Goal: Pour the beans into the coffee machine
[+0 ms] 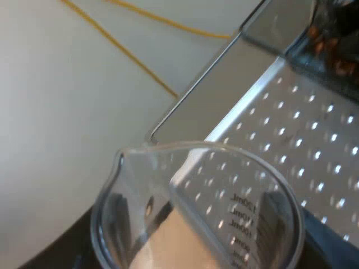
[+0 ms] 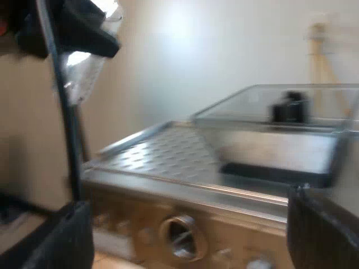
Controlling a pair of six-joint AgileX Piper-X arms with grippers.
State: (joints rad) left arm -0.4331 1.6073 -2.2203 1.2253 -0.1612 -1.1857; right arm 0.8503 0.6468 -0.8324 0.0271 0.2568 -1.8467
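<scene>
One espresso machine point(image 2: 168, 193) is carrying its clear bean hopper point(image 1: 280, 25) at about one o'clock from the measuring glass point(image 1: 224, 185) that the left gripper point(image 1: 196, 230) is pinching above the edge of the perforated top point(image 1: 314, 140), brown beans point(image 1: 328, 47) are lying in the hopper, and the right gripper point(image 2: 193, 235) is hanging spread wide at the machine's front.

My left wrist camera is looking down, close over the measuring glass point(image 1: 196, 207), onto the dimpled top point(image 1: 314, 140) of the espresso machine point(image 2: 140, 202), while my right one is facing its front from nearby, both sharing that top and the hopper point(image 2: 269, 140).
</scene>
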